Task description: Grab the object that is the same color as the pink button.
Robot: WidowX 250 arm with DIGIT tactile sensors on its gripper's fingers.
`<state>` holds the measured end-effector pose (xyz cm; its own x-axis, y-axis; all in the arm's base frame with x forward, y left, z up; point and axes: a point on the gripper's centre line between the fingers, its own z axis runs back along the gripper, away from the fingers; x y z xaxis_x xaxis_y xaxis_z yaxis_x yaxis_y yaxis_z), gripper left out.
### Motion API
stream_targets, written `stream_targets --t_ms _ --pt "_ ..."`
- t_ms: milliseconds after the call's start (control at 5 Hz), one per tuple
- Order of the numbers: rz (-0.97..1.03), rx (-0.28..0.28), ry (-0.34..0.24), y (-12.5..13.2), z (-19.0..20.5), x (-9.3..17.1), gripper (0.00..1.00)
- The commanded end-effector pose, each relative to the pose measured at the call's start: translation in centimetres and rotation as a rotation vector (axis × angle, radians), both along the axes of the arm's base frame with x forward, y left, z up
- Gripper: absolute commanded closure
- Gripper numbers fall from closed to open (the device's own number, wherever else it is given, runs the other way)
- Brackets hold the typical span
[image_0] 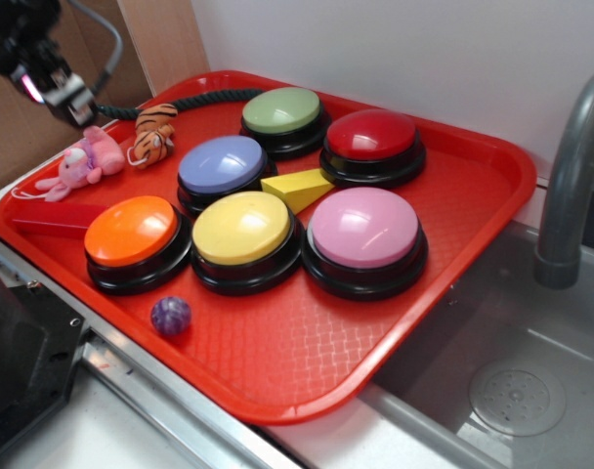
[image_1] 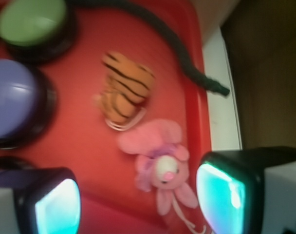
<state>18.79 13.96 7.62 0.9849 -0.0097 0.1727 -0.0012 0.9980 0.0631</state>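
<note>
A big red tray (image_0: 424, 322) sits beside a metal sink (image_0: 517, 391) with a gray tap (image_0: 571, 186). The tray holds six round buttons with black bottoms. The pink button (image_0: 363, 228) is at the front right of the group, touching the yellow button (image_0: 242, 228). An orange button (image_0: 131, 231) sits left of the yellow one. Behind them are a lavender-blue button (image_0: 222, 164), a green button (image_0: 281, 110) and a red button (image_0: 371, 135). A yellow wedge block (image_0: 299, 188) lies in the middle, between the buttons.

The robot's gripper (image_0: 55, 90) hangs over the far left corner of the tray. From the wrist view, its two fingers are wide apart with nothing between them yet. One finger (image_1: 55, 204) is at the lower left and the other is at the lower right.

A dark rope (image_0: 194, 99) runs along the back edge of the tray. A long flat red block (image_0: 58, 217) lies by the left rim.

A little striped tiger toy (image_0: 154, 132) lies near the back left corner. Just beside it, closer to the rim, lies the small pink plush toy (image_0: 79, 164). It has a pale face and a thin cord. In the wrist view the pink plush toy (image_1: 160, 161) sits just above the gap between the fingers, nearer the right one.

A tiny purple ball (image_0: 170, 315) rests near the front edge, in front of the orange button.
</note>
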Motion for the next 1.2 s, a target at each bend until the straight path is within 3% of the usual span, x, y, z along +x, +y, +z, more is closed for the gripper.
stream_targets --t_ms 0,200,400,600,1000 --pt "0.005 0.06 0.0 2.3 -3.4 1.0 0.0" --pt "0.055 0.06 0.024 3.0 -4.6 1.1 0.0" --pt "0.107 0.037 0.013 3.5 -5.3 0.9 0.05" --pt "0.115 0.026 -0.003 3.6 -5.2 0.8 1.0" --pt "0.137 0.001 0.053 3.2 -4.0 1.0 1.0"
